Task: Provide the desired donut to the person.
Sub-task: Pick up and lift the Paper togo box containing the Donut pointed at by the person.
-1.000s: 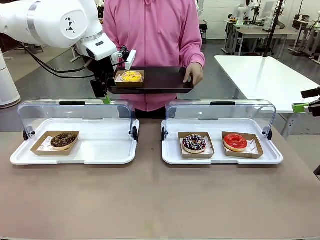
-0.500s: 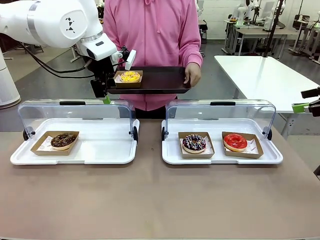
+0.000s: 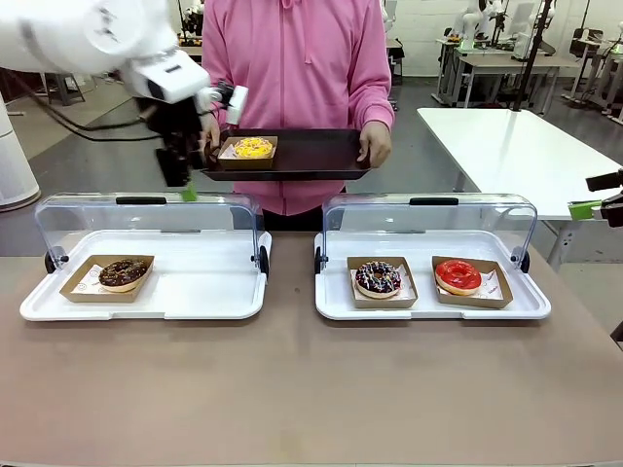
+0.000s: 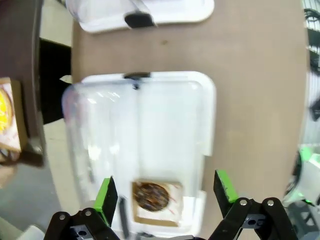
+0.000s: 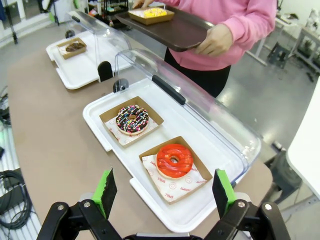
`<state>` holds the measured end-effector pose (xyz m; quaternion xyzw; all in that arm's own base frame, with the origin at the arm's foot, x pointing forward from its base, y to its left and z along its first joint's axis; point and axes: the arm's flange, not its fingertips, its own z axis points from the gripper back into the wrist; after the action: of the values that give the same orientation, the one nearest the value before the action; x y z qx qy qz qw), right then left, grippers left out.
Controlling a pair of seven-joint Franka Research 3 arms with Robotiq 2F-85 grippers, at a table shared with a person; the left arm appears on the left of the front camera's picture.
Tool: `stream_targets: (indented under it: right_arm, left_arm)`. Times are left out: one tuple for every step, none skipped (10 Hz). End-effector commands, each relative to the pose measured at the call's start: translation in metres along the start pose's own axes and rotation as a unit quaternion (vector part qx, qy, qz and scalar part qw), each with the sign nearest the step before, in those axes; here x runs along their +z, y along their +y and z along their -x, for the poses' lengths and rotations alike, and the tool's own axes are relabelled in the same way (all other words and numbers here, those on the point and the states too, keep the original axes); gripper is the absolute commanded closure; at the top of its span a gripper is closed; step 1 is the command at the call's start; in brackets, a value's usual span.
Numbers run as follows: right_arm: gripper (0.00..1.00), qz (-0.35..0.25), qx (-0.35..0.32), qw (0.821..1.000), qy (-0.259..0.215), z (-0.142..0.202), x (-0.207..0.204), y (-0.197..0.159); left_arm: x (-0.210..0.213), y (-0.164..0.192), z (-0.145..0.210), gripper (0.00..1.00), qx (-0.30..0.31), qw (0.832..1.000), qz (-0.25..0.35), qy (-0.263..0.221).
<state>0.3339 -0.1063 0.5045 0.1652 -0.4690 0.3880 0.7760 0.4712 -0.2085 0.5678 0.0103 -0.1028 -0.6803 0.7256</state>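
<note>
The person (image 3: pixel 297 58) in a pink hooded top holds a dark tray (image 3: pixel 311 156) at chest height. On its left end a yellow donut (image 3: pixel 253 148) lies in a cardboard boat. My left gripper (image 3: pixel 193 175) hangs open and empty just left of the tray, above the left case. In the left wrist view its fingers (image 4: pixel 106 194) frame the chocolate donut (image 4: pixel 150 195) far below, and the yellow donut (image 4: pixel 5 107) sits at the left edge. My right gripper (image 5: pixel 164 191) stands open and empty to the right of the right case.
Two white cases with raised clear lids stand on the brown table. The left case (image 3: pixel 146 311) holds a chocolate donut (image 3: pixel 124 272). The right case (image 3: pixel 428 313) holds a sprinkled donut (image 3: pixel 378 278) and a red donut (image 3: pixel 458 276). A white table (image 3: pixel 516 146) stands at the back right.
My left arm has swung left and a little up, away from the tray's left end, still open. The yellow donut stays on the tray. The right arm has not moved.
</note>
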Motion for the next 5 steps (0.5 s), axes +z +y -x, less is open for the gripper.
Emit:
stream_targets:
  right_arm:
    - [0.00,-0.006,0.002,1.000,-0.013,0.001,-0.004,-0.002]
    - [0.00,-0.006,0.002,1.000,-0.013,0.001,-0.004,-0.002]
    - [0.00,-0.006,0.002,1.000,-0.013,0.001,-0.004,-0.002]
    - [0.00,-0.006,0.002,1.000,-0.013,0.001,-0.004,-0.002]
    - [0.00,-0.006,0.002,1.000,-0.013,0.001,-0.004,-0.002]
  left_arm:
    - [0.029,-0.051,0.061,0.00,0.094,0.994,0.017,-0.048]
    - [0.037,-0.070,0.094,0.00,0.130,0.988,0.003,-0.084]
    - [0.039,-0.086,0.123,0.00,0.155,0.981,-0.011,-0.119]
    - [0.039,-0.103,0.153,0.00,0.181,0.972,-0.024,-0.149]
    - [0.040,-0.121,0.182,0.00,0.203,0.961,-0.042,-0.182]
